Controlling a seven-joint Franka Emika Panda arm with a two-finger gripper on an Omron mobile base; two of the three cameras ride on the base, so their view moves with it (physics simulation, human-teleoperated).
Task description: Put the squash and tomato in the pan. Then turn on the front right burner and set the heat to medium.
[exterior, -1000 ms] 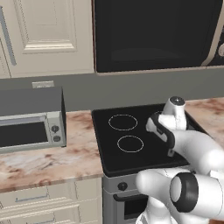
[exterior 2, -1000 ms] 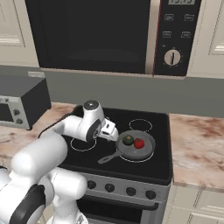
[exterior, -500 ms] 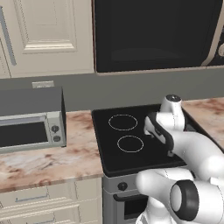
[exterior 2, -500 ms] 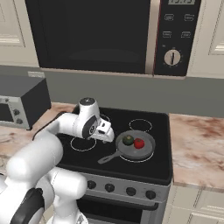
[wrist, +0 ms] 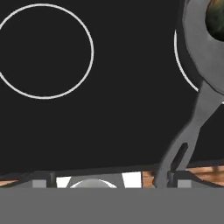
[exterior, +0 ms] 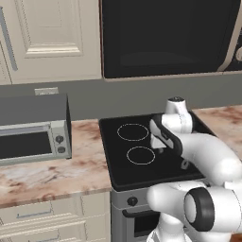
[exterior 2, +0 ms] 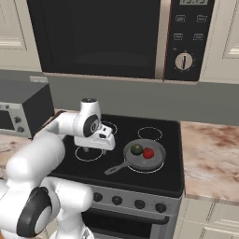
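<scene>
The grey pan [exterior 2: 158, 161] rests on the front right burner of the black cooktop [exterior 2: 140, 179]. Inside it the dark green squash [exterior 2: 136, 149] lies just left of the red tomato [exterior 2: 148, 152]. My gripper [exterior 2: 98, 150] hangs open and empty over the front left burner, left of the pan's handle [exterior 2: 115, 167]. In the hand view the pan's rim [wrist: 197, 43] and handle [wrist: 192, 127] run down the right side. The squash [wrist: 217, 17] peeks in at the top right corner there. My gripper [exterior: 157, 145] points down at the cooktop.
A row of knobs [exterior 2: 138, 203] lines the stove's front panel. A toaster oven [exterior: 33, 132] stands on the marble counter [exterior: 47, 175] to the left. The microwave [exterior 2: 116, 37] hangs above the stove. More counter [exterior 2: 210, 158] lies to the right.
My hand has drawn left and slightly up, away from the pan toward the front left burner. The jaws stay open. Squash and tomato have not moved.
</scene>
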